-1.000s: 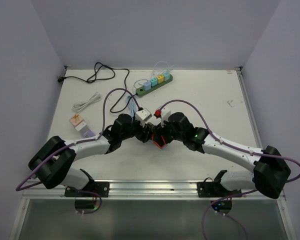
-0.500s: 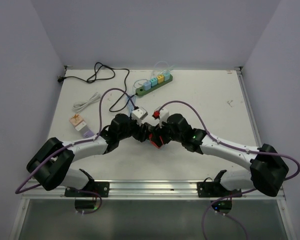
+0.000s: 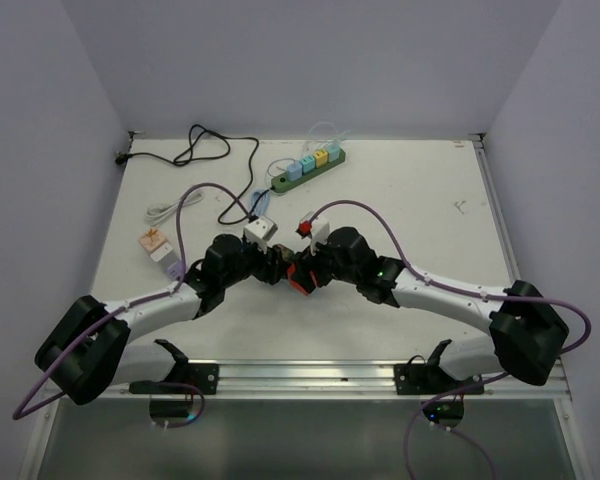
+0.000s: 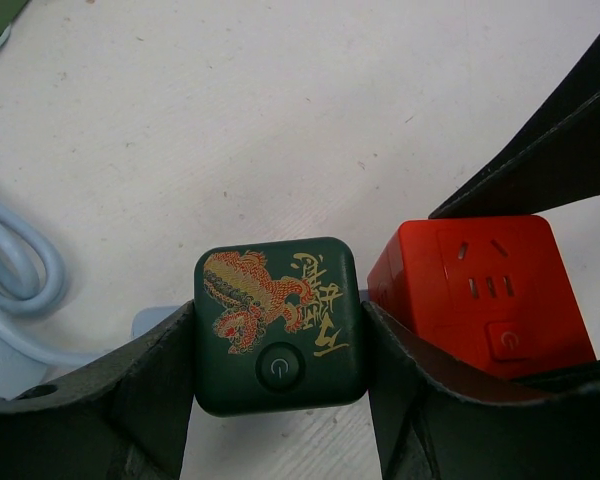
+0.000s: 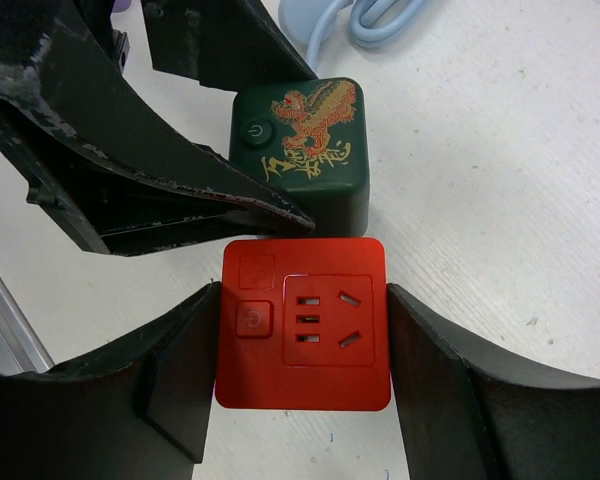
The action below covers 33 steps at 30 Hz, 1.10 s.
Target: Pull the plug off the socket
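Tabletop [image 4: 280,100]: left gripper [image 4: 277,345] tight around cube [image 4: 280,290]

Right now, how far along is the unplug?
Done: left jaws shut on the dark green cube, right jaws on the red socket cube. In hand: moving them left together. Left: cubes sit side by side, edges nearly touching; separation not clear yet.

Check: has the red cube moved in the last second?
Yes. The red cube shifted left, judged against the green strip at the back.
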Each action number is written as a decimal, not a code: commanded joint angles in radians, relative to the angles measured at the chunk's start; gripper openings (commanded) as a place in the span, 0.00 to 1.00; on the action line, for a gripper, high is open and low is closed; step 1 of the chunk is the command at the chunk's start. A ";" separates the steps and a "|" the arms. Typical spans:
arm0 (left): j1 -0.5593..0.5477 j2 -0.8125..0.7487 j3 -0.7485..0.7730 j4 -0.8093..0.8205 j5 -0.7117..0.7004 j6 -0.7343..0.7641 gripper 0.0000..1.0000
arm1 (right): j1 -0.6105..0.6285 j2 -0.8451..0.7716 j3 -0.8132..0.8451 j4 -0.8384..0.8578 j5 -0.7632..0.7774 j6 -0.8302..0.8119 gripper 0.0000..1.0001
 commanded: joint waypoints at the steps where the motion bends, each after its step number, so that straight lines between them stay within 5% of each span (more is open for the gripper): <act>1: 0.035 -0.058 -0.004 0.095 -0.086 -0.033 0.00 | -0.024 0.036 0.016 -0.150 0.180 -0.033 0.11; 13: -0.005 -0.077 0.003 0.018 -0.356 0.000 0.00 | -0.016 0.087 0.069 -0.219 0.271 -0.007 0.07; 22: -0.005 0.042 0.071 -0.054 -0.369 -0.010 0.00 | 0.170 0.020 0.036 -0.142 0.412 -0.133 0.07; 29: -0.005 0.066 0.088 -0.076 -0.372 -0.013 0.00 | 0.196 -0.006 0.027 -0.150 0.472 -0.146 0.07; 33: -0.007 0.031 0.062 -0.057 -0.367 -0.005 0.00 | 0.129 -0.051 0.004 -0.136 0.328 -0.048 0.08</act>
